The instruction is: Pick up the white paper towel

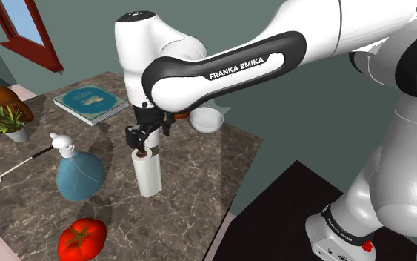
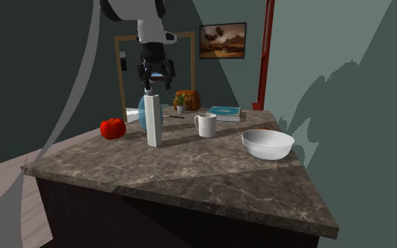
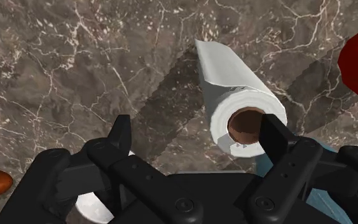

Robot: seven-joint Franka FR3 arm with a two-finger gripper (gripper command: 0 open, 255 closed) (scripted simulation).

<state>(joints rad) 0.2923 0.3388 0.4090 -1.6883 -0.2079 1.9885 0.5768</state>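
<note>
Upright white paper towel roll with brown core (image 1: 149, 174) (image 3: 231, 83) on dark marble countertop (image 1: 192, 193), just below all-black two-finger gripper (image 1: 144, 147) (image 3: 198, 127), fingers spread wide, roll top beside one fingertip, not clasped, white arm link (image 1: 236, 67) reads FRANKA EMIKA

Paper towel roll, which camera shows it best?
The second exterior view: the paper towel roll stands upright on the counter, full height visible. The shoulder view shows it beneath the gripper; the wrist view looks down onto its brown core end.
</note>
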